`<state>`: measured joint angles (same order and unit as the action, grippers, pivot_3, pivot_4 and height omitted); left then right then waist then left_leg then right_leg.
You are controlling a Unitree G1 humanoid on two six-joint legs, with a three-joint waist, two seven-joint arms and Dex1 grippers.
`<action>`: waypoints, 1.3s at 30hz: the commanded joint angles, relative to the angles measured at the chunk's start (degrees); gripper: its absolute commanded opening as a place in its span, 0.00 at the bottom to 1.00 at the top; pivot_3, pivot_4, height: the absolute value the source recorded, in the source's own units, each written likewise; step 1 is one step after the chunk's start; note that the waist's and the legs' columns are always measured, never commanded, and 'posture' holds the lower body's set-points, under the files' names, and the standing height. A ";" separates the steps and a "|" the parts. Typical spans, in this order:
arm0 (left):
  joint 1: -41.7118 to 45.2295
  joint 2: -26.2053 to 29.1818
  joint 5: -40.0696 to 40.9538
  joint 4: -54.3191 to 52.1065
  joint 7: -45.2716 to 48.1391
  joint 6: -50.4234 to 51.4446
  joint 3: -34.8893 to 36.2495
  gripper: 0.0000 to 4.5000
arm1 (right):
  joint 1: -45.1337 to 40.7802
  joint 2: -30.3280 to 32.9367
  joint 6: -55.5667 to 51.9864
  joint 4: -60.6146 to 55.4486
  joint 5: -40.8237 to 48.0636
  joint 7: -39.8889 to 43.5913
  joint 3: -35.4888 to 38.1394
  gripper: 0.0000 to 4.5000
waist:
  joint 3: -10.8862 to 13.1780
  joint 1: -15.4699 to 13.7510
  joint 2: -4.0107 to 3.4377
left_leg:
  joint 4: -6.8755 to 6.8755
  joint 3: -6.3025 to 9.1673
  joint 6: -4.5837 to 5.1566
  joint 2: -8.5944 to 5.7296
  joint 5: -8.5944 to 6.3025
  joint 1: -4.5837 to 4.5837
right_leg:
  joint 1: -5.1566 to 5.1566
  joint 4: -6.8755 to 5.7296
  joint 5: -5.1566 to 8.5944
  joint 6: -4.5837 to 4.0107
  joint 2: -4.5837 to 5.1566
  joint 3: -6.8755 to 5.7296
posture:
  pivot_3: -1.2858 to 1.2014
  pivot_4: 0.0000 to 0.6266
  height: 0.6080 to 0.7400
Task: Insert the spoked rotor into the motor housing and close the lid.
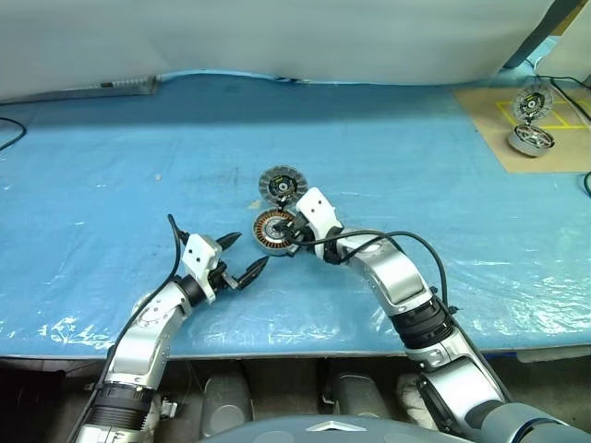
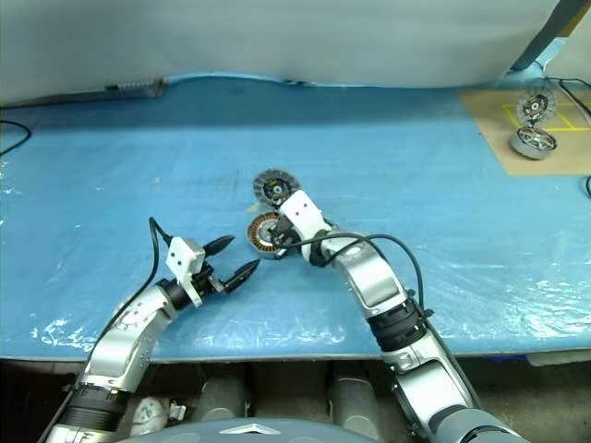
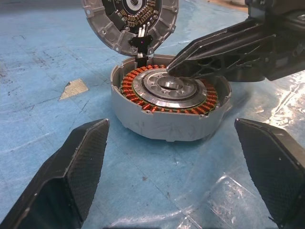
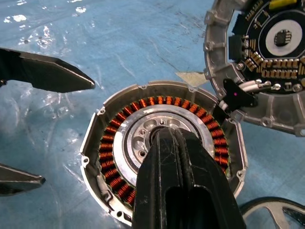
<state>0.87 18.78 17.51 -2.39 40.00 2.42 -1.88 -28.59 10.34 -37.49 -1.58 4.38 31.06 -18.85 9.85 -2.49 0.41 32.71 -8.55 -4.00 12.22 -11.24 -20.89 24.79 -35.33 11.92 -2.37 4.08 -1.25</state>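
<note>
Left eye view | blue table cover [image 1: 388, 175] is lying flat | motor housing [image 1: 270, 231] is sitting mid-table, lid [image 1: 281, 185] standing open at its 12 o'clock | right gripper [image 4: 164, 136], fingers pressed together, is resting its tip on the housing's silver centre | left gripper [image 1: 242, 257] is hovering spread wide at housing's 7 o'clock | spoked rotor [image 4: 274, 212] is lying beside housing.

Lid [image 1: 282, 185] just behind motor housing [image 1: 273, 231], touching it.

The right gripper [image 4: 162, 138] sits shut over the motor housing [image 3: 167, 112], blocking its top, the lid [image 1: 281, 184] standing at its 12 o'clock.
</note>
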 commanded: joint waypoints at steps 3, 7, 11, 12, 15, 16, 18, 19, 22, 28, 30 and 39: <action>0.19 0.17 -0.01 -1.06 0.42 -0.87 0.10 1.00 | -0.89 -0.57 1.49 -0.43 -0.52 -0.06 -0.47 0.01 | 0.00 0.00 0.00 | 0.00 0.00 0.00 0.00 0.00 0.00 | 0.00 0.00 0.00 0.00 0.00 0.00 | 0.52 0.24 1.00; 0.05 0.22 0.02 -1.29 0.39 -0.77 0.12 1.00 | -0.92 -0.98 1.78 -0.02 -0.65 0.20 -0.98 0.01 | 0.00 0.01 0.00 | 0.00 0.00 0.00 0.00 0.00 0.00 | 0.00 0.00 0.00 0.00 0.00 0.00 | 0.52 0.24 1.00; -0.10 0.32 0.06 -1.64 0.24 -0.50 0.19 1.00 | -1.27 -1.62 2.06 0.44 -0.76 0.47 -1.33 0.01 | 0.00 0.00 0.00 | 0.00 0.00 0.00 0.00 0.00 0.00 | 0.00 0.00 0.00 0.00 0.00 0.00 | 0.52 0.24 1.00; -0.15 0.34 0.05 -1.74 0.20 -0.43 0.19 1.00 | -1.38 -1.77 2.12 0.54 -0.78 0.55 -1.44 0.01 | 0.00 0.01 0.00 | 0.00 0.00 0.00 0.00 0.00 0.00 | 0.00 0.00 0.00 0.00 0.00 0.00 | 0.52 0.24 1.00; -0.32 0.57 -0.16 -2.06 0.19 -0.27 0.04 1.00 | -1.58 -2.03 2.26 0.62 -0.82 1.03 -1.89 0.01 | 0.00 0.01 0.00 | 0.01 0.00 0.00 0.00 0.00 0.00 | 0.00 -0.01 0.00 0.00 0.00 0.00 | 0.52 0.24 1.00; -0.36 0.61 -0.20 -2.13 0.17 -0.24 0.01 1.00 | -1.57 -2.05 2.28 0.59 -0.83 1.10 -1.99 0.01 | 0.00 0.01 0.00 | 0.01 0.00 0.00 0.00 0.00 0.00 | 0.00 -0.01 0.00 0.00 0.00 0.00 | 0.52 0.24 1.00; -0.41 0.65 -0.21 -2.22 0.11 -0.17 -0.03 1.00 | -1.60 -2.05 2.35 0.66 -0.86 1.16 -2.03 0.01 | 0.00 0.01 0.00 | 0.01 0.00 0.00 0.00 0.00 0.00 | 0.00 -0.01 0.00 0.00 0.00 0.00 | 0.52 0.24 1.00; -0.43 0.67 -0.21 -2.26 0.08 -0.15 -0.04 1.00 | -1.62 -2.07 2.40 0.72 -0.90 1.13 -2.01 0.01 | 0.00 0.01 0.00 | 0.01 0.00 0.00 0.00 0.00 0.00 | 0.00 -0.01 0.00 0.00 0.00 0.00 | 0.52 0.24 1.00; -0.50 0.66 -0.19 -2.43 -0.05 -0.07 -0.01 1.00 | -1.98 -2.20 2.74 1.30 -1.07 0.70 -1.57 0.01 | 0.00 0.02 0.00 | 0.01 0.00 0.00 0.00 0.00 0.01 | 0.00 -0.02 0.00 0.00 0.00 0.00 | 0.52 0.24 1.00; -0.58 0.63 -0.18 -2.89 -0.30 0.01 0.12 1.00 | -1.14 0.03 1.87 -4.59 2.03 2.66 1.90 0.01 | 0.00 -0.04 0.00 | 0.02 0.00 0.00 0.00 0.00 -0.01 | 0.00 -0.03 0.00 0.00 0.00 0.00 | 0.52 0.24 1.00; -0.57 0.65 -0.22 -2.94 -0.32 0.02 0.12 1.00 | -0.39 1.64 0.57 -7.67 3.19 3.29 3.49 0.01 | 0.00 -0.10 0.00 | 0.02 0.00 0.00 0.00 0.00 -0.02 | 0.00 -0.02 0.00 0.00 0.00 0.00 | 0.52 0.24 1.00; -0.47 0.73 -0.03 -3.09 -0.06 0.43 -0.07 1.00 | 1.64 9.47 -7.99 -15.00 6.18 3.52 9.33 0.12 | 0.00 -0.16 0.00 | 0.05 0.00 0.00 -0.01 0.00 0.02 | -0.03 -0.06 0.00 0.00 0.00 0.02 | 0.52 0.24 1.00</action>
<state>0.29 19.25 17.35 -3.15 39.78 3.03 -1.99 -27.07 19.02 -44.13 -13.29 9.23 34.25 -11.35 9.85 -2.65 0.41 32.76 -8.55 -4.00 12.21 -11.23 -20.87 24.75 -35.39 11.92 -2.36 4.08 -1.23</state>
